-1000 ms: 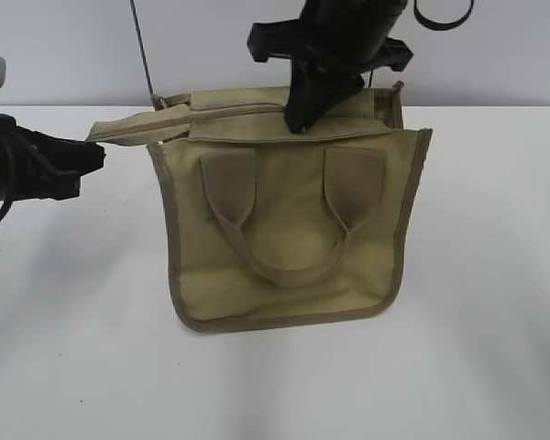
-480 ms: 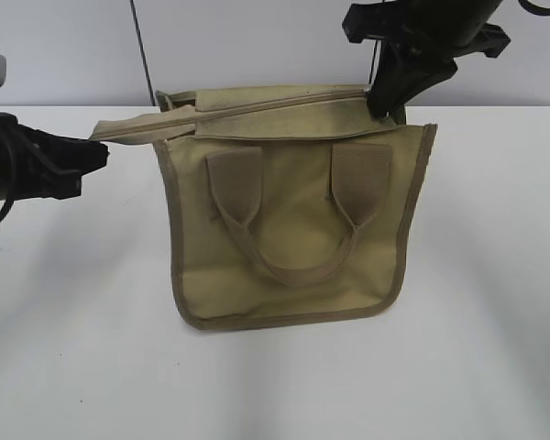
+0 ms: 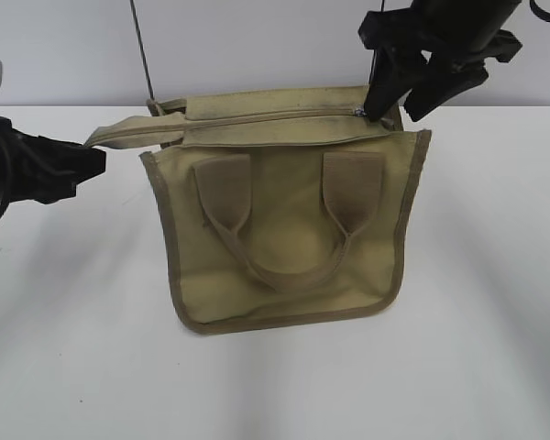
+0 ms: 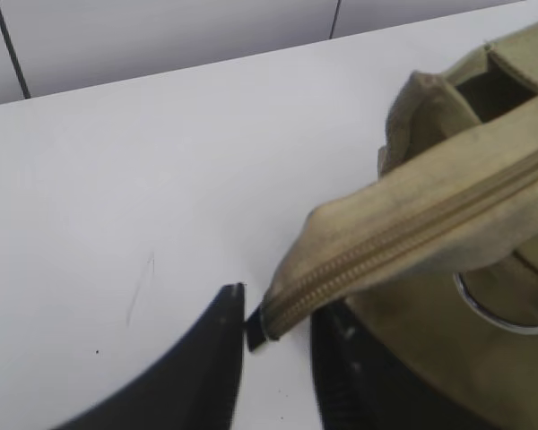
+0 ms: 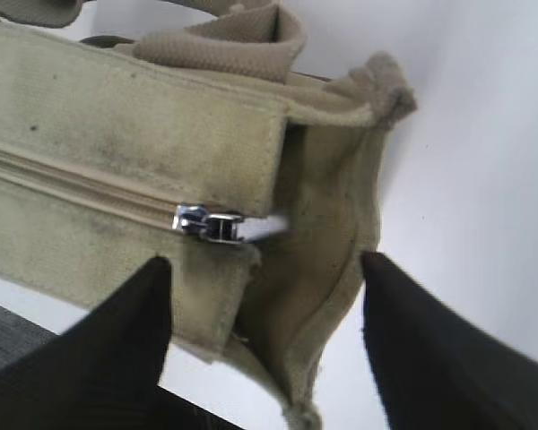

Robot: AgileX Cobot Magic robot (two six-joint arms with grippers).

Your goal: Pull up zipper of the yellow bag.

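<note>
Exterior view: yellow bag point(image 3: 289, 229) upright on white table point(image 3: 73, 348), handle facing camera. Zipper point(image 3: 275, 116) running along top edge, slider at right end. Right gripper point(image 3: 420, 92) above bag's top right corner, fingers spread. Left gripper point(image 3: 90, 160) at tip of zipper tail, left of bag.

Left wrist view: left gripper point(image 4: 273, 336) partly open at end of zipper tail point(image 4: 377, 260).

Right wrist view: right gripper point(image 5: 264, 296) spread wide, silver slider point(image 5: 208, 223) between fingers, untouched.

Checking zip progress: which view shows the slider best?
Right wrist view: the silver slider is close, sharp, between the open right gripper fingers. The exterior view shows only a speck; the left wrist view shows only the zipper's tail.
</note>
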